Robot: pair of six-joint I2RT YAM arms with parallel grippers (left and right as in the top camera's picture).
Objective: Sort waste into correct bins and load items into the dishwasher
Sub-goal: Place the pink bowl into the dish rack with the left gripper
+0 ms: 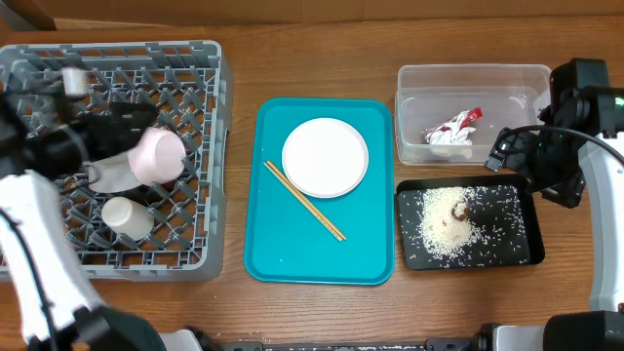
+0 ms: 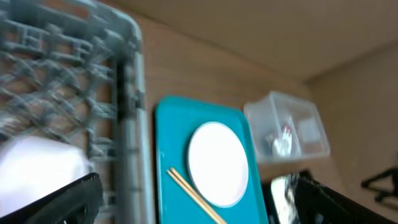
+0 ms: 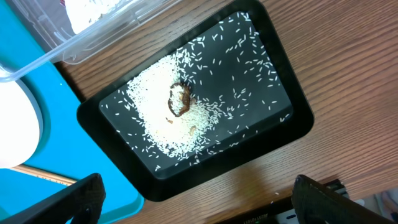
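The grey dish rack [image 1: 210,146] at the left holds a pink cup lying on its side, a grey bowl [image 1: 112,177] and the white cup [image 1: 127,216]. My left gripper [image 1: 122,122] is open and empty above the rack [image 2: 199,205]. The large white plate [image 1: 325,157] and two chopsticks [image 1: 304,201] lie on the teal tray [image 1: 292,249]. The red-and-white wrapper [image 1: 452,128] lies in the clear tub [image 1: 473,73]. Rice [image 3: 161,112] and the brown lump [image 3: 180,99] lie in the black tray [image 1: 517,200]. My right gripper [image 3: 205,205] is open and empty above the wood beside that tray.
The left wrist view is blurred; it shows the rack wall [image 2: 127,118], the teal tray [image 2: 174,137], the plate [image 2: 217,162] and the tub [image 2: 289,127]. A few rice grains lie on the wood near the table's edge [image 3: 277,193].
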